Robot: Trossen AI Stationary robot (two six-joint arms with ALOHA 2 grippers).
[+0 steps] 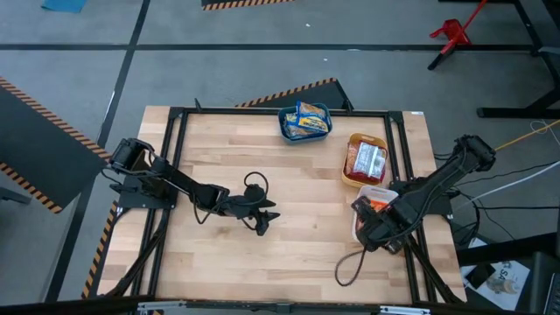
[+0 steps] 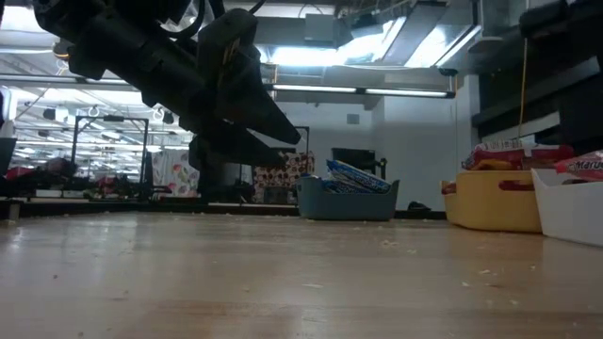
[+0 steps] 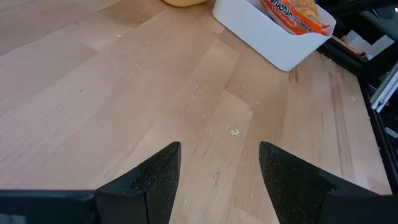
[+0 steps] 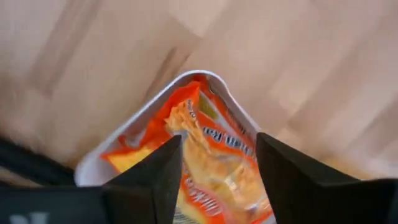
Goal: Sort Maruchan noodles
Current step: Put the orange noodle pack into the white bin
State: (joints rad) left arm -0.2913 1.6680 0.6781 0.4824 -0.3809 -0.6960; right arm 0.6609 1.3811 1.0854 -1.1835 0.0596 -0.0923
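Orange-red Maruchan noodles (image 4: 217, 162) lie in your white bin (image 1: 369, 210) at the table's right edge, directly beneath the right gripper (image 4: 214, 177), whose fingers stand apart, gripping nothing. Blue-and-yellow packets (image 1: 306, 120) fill the teal bin (image 1: 287, 131) far centre; red-and-silver ones (image 1: 366, 159) the orange bin (image 1: 350, 175). Your left gripper (image 3: 219, 180), also open and empty, waits mid-table, with no packet on the bare wood near it

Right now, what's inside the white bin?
Orange noodle packets lie in the white bin, and the right gripper hangs over them with its fingers apart. What's under the top packet is covered.
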